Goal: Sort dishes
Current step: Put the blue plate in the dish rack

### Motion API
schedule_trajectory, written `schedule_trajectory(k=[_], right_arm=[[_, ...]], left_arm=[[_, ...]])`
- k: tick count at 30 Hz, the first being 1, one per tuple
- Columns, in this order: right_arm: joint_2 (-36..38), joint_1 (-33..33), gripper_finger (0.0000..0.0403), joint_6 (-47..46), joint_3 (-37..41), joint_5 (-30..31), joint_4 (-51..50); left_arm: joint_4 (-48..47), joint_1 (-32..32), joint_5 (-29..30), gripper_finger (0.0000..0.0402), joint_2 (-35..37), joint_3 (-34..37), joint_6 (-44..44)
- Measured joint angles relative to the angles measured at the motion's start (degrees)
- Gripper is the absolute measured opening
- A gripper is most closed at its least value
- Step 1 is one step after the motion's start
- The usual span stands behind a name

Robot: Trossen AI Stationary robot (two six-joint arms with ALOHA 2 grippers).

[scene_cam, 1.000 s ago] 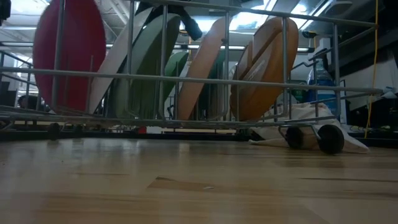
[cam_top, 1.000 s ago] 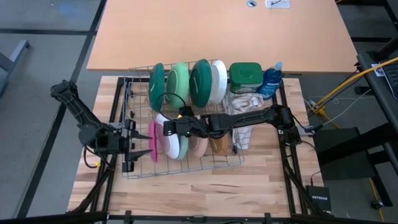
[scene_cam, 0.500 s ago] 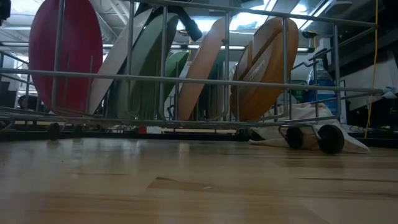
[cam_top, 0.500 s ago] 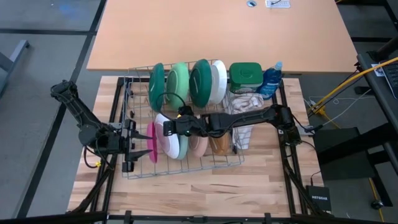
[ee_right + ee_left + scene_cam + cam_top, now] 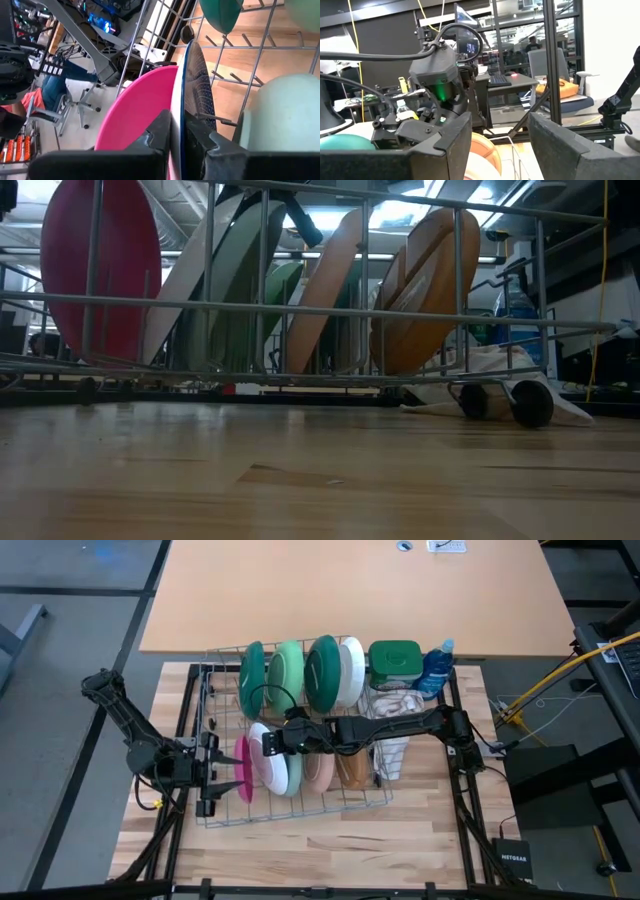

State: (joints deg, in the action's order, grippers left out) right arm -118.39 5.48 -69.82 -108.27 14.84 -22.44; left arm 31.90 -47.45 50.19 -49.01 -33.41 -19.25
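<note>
A wire rack [image 5: 215,808] stands on the wooden worktop [image 5: 330,850] and carries the dishes upright in two rows. The far row holds a dark green plate [image 5: 251,678], a light green plate [image 5: 286,673], a second dark green plate [image 5: 322,673] and a white plate [image 5: 351,670]. The near row holds a pink plate [image 5: 245,771], a navy-patterned plate [image 5: 262,750], a pale teal plate [image 5: 289,773] and brown plates [image 5: 350,771].

The right claw [image 5: 270,741] reaches across the rack from the right side; in the right wrist view its fingers [image 5: 159,131] are pinching the rim of the navy-patterned plate [image 5: 197,90], which stands between the pink plate [image 5: 135,112] and the pale teal plate [image 5: 282,112].

The left claw [image 5: 210,768] sits at the left edge of the rack, beside the pink plate, with its fingers [image 5: 555,142] partly open and nothing between them.

Beyond the rack, at the far right, a green square-lidded tub [image 5: 394,660], a blue bottle [image 5: 435,668] and a crumpled cloth [image 5: 392,703] lie close together. In the low view the plates lean within the rack wires [image 5: 300,305].
</note>
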Motion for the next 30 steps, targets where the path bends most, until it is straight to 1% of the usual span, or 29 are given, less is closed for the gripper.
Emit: schedule_trajectory(k=[5,12,22,25,30], right_arm=[[0.0,0.0,0.0035,1.1,0.0,-0.9,0.0],[0.1,-0.4,0.0035,1.3,0.0,-6.1,0.0],[0.1,-0.6,0.0036,1.2,0.0,-6.4,0.0],[0.0,-1.1,0.0050,1.2,0.0,-7.5,-0.3],[-0.1,-1.4,0.0101,1.2,0.0,-7.3,-1.3]], left_arm=[[0.0,0.0,0.0,0.0184,0.0,0.0,0.0],[0.0,0.0,0.0,0.0184,0.0,0.0,-0.2],[0.0,0.0,0.0,0.0184,0.0,0.0,-0.2],[0.0,0.0,0.0,0.0184,0.0,0.0,-0.2],[0.0,0.0,0.0,0.0184,0.0,0.0,-0.2]])
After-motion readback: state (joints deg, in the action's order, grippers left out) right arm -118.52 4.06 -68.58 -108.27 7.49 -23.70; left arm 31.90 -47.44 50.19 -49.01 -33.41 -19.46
